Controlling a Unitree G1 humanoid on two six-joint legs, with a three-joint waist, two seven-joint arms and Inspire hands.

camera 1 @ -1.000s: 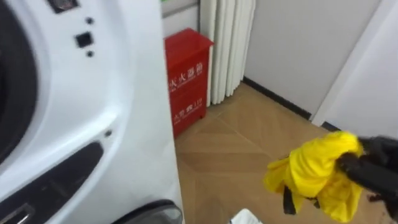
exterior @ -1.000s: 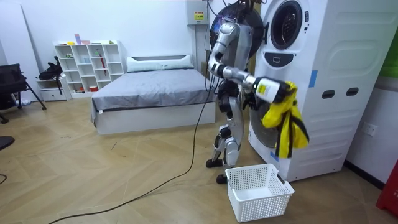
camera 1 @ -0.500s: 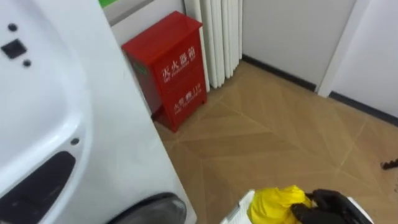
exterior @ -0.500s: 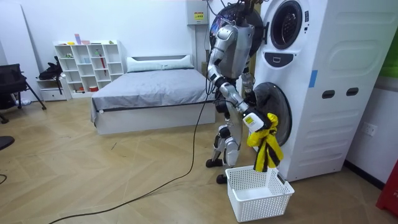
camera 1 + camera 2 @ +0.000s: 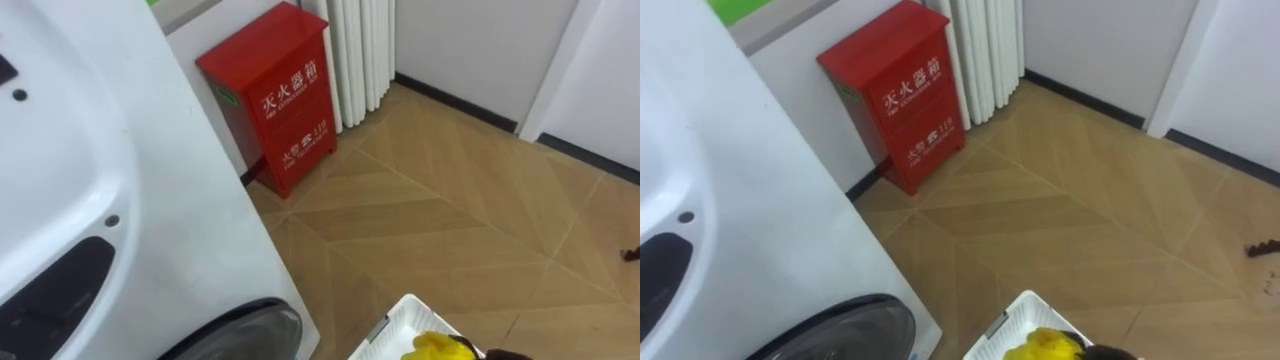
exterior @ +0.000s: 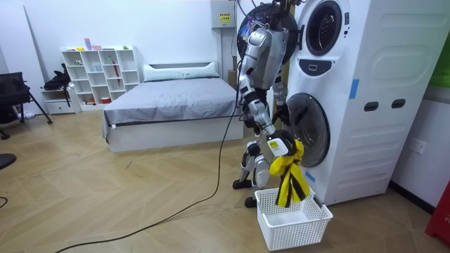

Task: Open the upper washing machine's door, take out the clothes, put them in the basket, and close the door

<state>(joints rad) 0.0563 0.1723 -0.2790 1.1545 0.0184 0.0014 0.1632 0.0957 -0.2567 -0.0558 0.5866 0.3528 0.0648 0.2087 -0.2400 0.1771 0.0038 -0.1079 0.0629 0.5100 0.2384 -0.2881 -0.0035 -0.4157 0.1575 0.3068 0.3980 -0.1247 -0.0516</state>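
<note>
A yellow garment with dark trim (image 6: 289, 173) hangs from my right hand (image 6: 279, 146), whose fingers are shut on its top. Its lower end dangles into the white mesh basket (image 6: 293, 219) on the floor in front of the stacked white washing machines (image 6: 351, 105). The lower machine's round door (image 6: 310, 129) is shut beside the hand. In the eye views the garment (image 5: 432, 347) peeks in at the bottom edge over the basket's rim (image 5: 393, 327), with a sliver of my dark right hand (image 5: 1102, 353) beside it. I stand upright next to the machines.
A red metal cabinet (image 5: 275, 100) stands against the wall past the machine, with white pleated curtains (image 5: 360, 45) next to it. Wooden floor (image 5: 470, 210) lies open ahead. In the room view a bed (image 6: 172, 105) and a white shelf unit (image 6: 98, 74) stand behind me.
My right hand has lowered the yellow garment from chest height down to the basket. In the eye views the garment has slid to the bottom edge.
</note>
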